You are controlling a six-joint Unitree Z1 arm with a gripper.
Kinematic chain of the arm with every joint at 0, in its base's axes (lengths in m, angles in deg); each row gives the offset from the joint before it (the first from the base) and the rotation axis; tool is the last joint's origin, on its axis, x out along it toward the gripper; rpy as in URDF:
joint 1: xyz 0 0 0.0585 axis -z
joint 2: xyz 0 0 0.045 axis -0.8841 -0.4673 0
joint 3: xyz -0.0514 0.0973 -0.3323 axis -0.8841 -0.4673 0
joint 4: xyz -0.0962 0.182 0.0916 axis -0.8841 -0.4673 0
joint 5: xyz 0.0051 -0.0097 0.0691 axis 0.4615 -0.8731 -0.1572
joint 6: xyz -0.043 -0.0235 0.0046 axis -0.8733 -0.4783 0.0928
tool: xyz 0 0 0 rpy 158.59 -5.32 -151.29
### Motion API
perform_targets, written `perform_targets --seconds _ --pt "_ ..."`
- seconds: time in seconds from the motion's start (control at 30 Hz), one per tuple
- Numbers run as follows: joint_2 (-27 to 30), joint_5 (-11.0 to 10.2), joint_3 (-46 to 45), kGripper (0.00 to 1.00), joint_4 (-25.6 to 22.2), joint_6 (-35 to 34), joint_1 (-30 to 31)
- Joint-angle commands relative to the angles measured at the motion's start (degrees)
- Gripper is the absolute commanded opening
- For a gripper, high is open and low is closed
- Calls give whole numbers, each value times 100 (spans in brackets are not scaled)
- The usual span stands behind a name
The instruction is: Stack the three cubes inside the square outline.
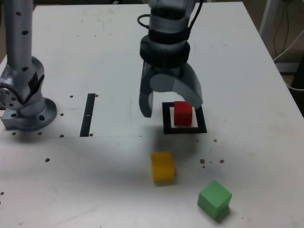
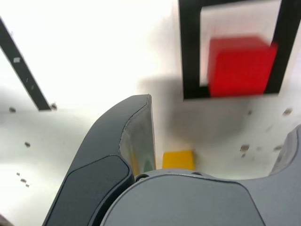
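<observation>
White and speckled with small dark marks, the bench (image 1: 247, 71) carries everything in the scene. Near its middle lies the square outline (image 1: 185, 129) of thick black tape, and the red cube (image 1: 183, 113) sits inside it, resting on the white centre and close to the outline's near edge. The end effector (image 1: 172, 107) hangs over this spot with its two dark curved jaws spread wide and nothing between them; in the exterior view one finger points down just to the left of the outline, while the other reaches in front of the red cube's top corner. The wrist view shows the red cube (image 2: 241, 66) within the outline (image 2: 190, 56), apart from the fingers (image 2: 136, 136). Nearer the camera in the exterior view, the yellow cube (image 1: 162, 166) rests on the bench, in front of the outline, and the green cube (image 1: 214, 199) sits turned at an angle to its right. A narrow black strip (image 1: 88, 114) lies to the outline's left, beside the arm's grey base (image 1: 23, 99).
</observation>
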Motion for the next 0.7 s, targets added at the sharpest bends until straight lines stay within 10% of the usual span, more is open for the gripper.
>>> perform_targets --seconds 0.0,0.67 --pt "55 26 0 99 -54 -127 149" --pt "-205 452 153 99 -44 -1195 1610"
